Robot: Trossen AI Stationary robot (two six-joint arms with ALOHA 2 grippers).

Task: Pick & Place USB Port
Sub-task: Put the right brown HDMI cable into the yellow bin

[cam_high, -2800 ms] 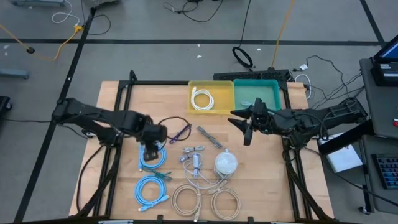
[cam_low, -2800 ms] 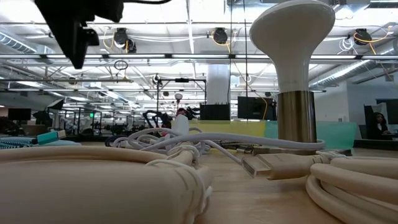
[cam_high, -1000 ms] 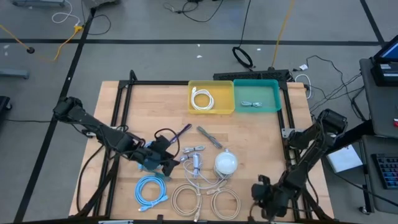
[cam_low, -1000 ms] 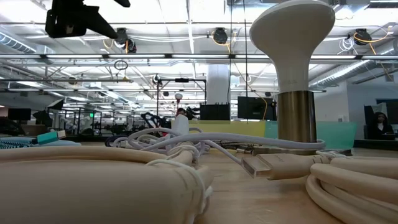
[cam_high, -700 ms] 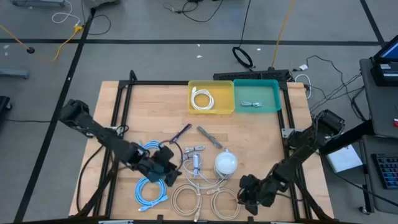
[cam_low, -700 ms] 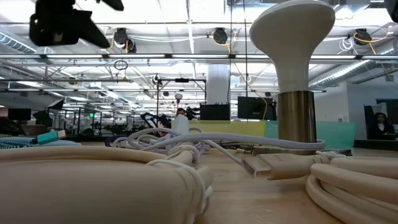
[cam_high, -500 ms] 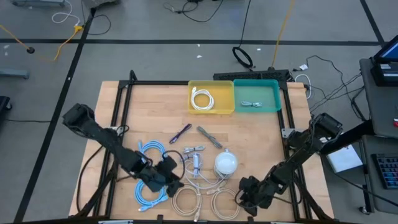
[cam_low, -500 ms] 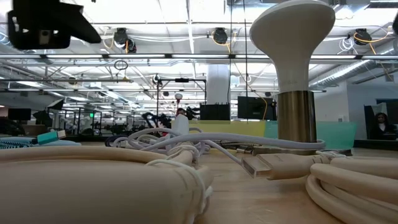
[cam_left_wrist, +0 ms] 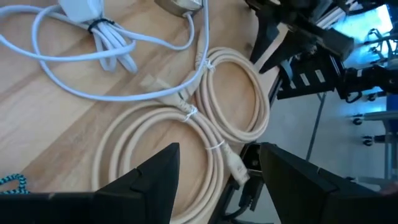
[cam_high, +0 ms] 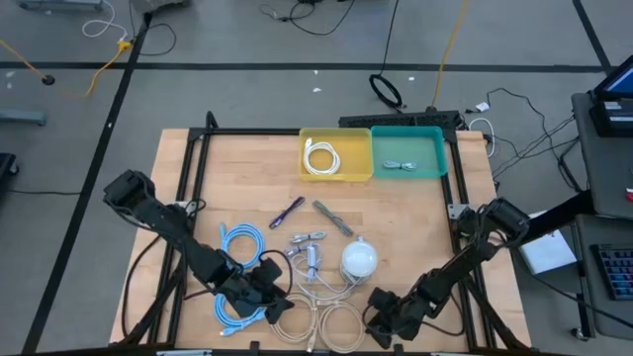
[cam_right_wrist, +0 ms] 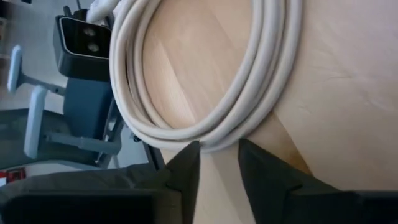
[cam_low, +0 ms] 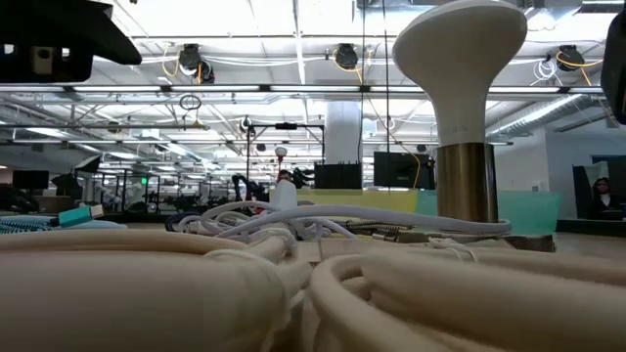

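Note:
Two cream cable coils lie side by side on the table by its near edge: the left coil (cam_high: 295,316) and the right coil (cam_high: 339,322). My right gripper (cam_high: 379,318) sits low at the right coil's outer edge, fingers a little apart (cam_right_wrist: 217,152). My left gripper (cam_high: 269,294) hovers open (cam_left_wrist: 221,155) over the left coil (cam_left_wrist: 158,155), beside a blue coil (cam_high: 237,307), touching nothing. A white USB cable bundle (cam_high: 312,259) and a white dome lamp (cam_high: 359,259) lie behind the coils. My right gripper meets the right cream coil at its outer curve (cam_right_wrist: 217,135), on the side toward the table's right edge. Both fingertips (cam_right_wrist: 186,158) stand against the strands, which run across them. The fingers come low from the right. The coil lies flat on the table.
A yellow bin (cam_high: 336,173) holding a white coil and a green bin (cam_high: 435,153) holding a small cable stand at the far edge. A second blue coil (cam_high: 240,242), a purple cable (cam_high: 289,210) and a grey braided cable (cam_high: 334,218) lie mid-table. Bare wood spreads to the right.
My left gripper has moved from the blue coil toward the near edge and a little right, over the left cream coil. My right gripper has come down toward the near edge to the right cream coil, which has slid left against the other coil.

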